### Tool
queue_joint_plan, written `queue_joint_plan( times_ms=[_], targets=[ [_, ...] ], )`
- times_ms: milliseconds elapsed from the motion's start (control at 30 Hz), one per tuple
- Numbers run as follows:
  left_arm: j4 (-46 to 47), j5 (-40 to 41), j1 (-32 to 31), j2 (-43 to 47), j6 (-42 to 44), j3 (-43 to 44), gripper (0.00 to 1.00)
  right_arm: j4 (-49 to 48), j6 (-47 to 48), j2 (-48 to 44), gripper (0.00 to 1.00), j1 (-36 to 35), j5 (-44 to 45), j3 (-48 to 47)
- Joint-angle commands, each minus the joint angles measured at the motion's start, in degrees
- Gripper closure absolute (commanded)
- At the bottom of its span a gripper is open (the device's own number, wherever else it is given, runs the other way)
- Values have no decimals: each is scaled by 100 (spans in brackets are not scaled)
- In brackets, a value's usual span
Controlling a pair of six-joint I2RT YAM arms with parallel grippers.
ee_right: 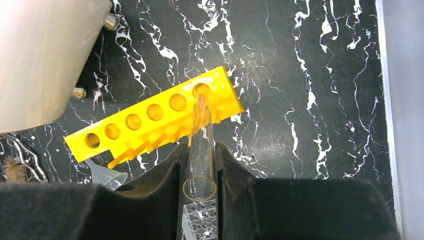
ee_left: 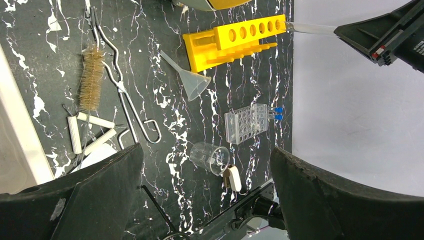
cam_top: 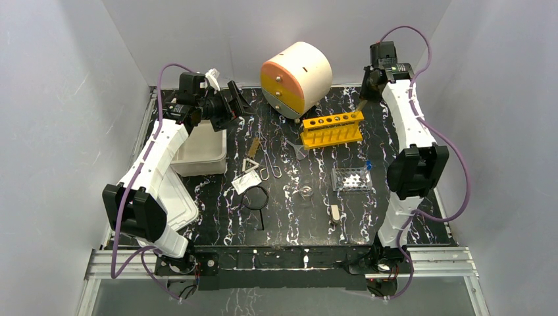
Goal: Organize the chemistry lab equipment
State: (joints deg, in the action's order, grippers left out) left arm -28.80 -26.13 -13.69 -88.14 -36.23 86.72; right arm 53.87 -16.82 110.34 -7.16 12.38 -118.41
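Black marbled tabletop with laboratory items, read from left to right. The left tool hangs above the far left corner with its fingers spread wide, pinching nothing. Below it stands the white tub, at the left edge.

Just right of the tub lies a cluster of small items:
- the brown-bristled brush, farthest back
- the metal triangle with white rods, in front of the brush
- the white square pad, touching the triangle's near side
- the black ring with handle, nearest the arm bases, its rim at the pad's near corner

The thin metal tongs lie beside the brush, with their looped ends just beside the triangle.

Toward the centre, the clear funnel lies on its side near the yellow rack's left end. The clear glass beaker stands upright, well in front of the funnel.

At the rear centre sits the cream-and-orange drawer unit. The yellow rack is in front of it, and the clear rack is nearer the bases.

The right tool is closed partway, pinching a glass test tube. The tube's lower end meets the outermost right hole of the yellow rack; whether it has entered cannot be told
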Motion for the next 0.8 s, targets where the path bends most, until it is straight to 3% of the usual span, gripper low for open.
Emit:
queue_joint_plan(
  times_ms=[0, 767],
  targets=[
    [-14, -133, 25, 196, -9, -34, 2, -75, 135, 103, 78, 0, 41, -304],
    [-119, -42, 25, 157, 12, 0, 2, 906, 256, 1515, 63, 2, 1, -1722]
  ],
)
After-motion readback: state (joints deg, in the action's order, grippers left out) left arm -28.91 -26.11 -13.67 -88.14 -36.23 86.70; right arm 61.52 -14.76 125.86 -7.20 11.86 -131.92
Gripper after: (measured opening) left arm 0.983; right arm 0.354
